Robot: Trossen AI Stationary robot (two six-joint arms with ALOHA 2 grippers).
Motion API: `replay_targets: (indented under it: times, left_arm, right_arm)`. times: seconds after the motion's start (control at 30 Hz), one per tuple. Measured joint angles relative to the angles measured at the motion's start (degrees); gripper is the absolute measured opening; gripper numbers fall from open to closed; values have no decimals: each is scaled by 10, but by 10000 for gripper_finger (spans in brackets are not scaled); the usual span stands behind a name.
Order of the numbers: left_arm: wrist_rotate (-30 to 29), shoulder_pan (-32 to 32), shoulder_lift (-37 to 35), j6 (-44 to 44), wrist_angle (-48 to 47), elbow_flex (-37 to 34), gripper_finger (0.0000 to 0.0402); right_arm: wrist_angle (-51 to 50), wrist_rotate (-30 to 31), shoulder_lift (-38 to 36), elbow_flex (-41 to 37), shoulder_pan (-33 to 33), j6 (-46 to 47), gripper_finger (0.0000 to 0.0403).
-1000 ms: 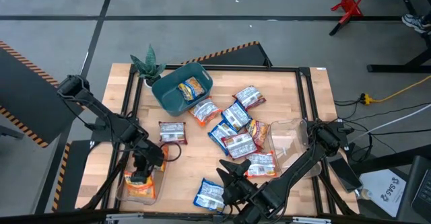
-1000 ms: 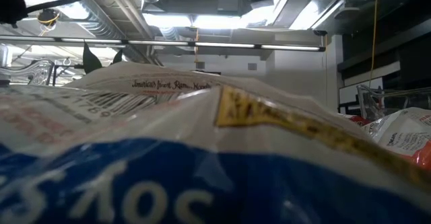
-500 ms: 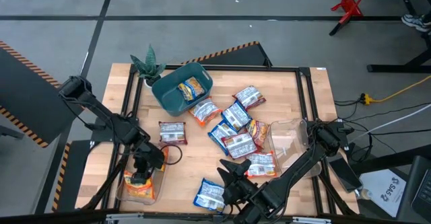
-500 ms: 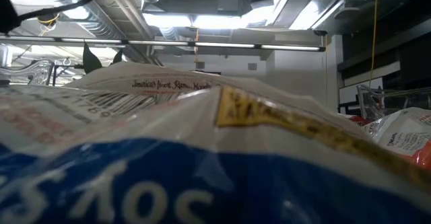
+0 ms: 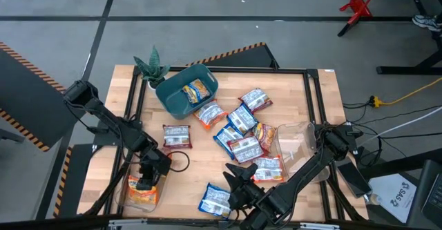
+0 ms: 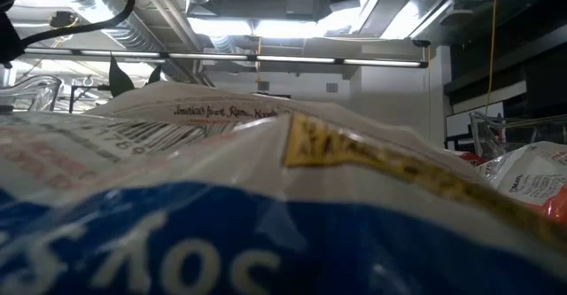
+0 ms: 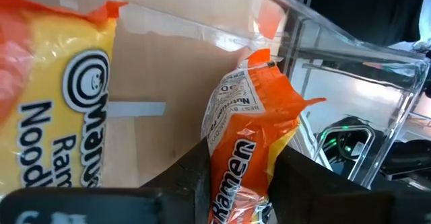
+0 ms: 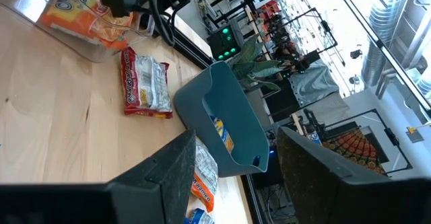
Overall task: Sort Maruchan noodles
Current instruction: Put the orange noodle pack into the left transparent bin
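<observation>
Left wrist view: an orange packet (image 7: 246, 157) is clamped by the left tool (image 7: 236, 183) inside the clear tray (image 7: 350, 56); early release could snag it on the wall. Right tool (image 8: 232, 177) is held apart.

A blue-white noodle packet (image 6: 266, 215) (very close, blurry) hides almost the whole table in the low view.

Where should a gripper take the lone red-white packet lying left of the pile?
From straight above, pinching across the short width of the red-white packet. It lies flat on bare table, apart from the other packets, so both long edges are free for fingers.
</observation>
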Motion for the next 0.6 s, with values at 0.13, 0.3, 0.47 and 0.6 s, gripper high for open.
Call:
replay_targets:
  times: [0.13, 0.3, 0.47, 0.6]
  left_arm:
    - [3, 5, 0, 1, 2, 0, 126]
    - [21, 10, 0, -12, 6, 0, 147]
    - [40, 12, 0, -24, 10, 0, 164]
    - [41, 25, 0, -41, 4, 0, 166]
  right_arm:
    - [0, 0, 0, 0, 0, 0, 193]
    - [0, 0, 0, 0, 0, 0, 193]
    - [-1, 0, 0, 0, 0, 0, 193]
    - [-1, 0, 0, 0, 0, 0, 193]
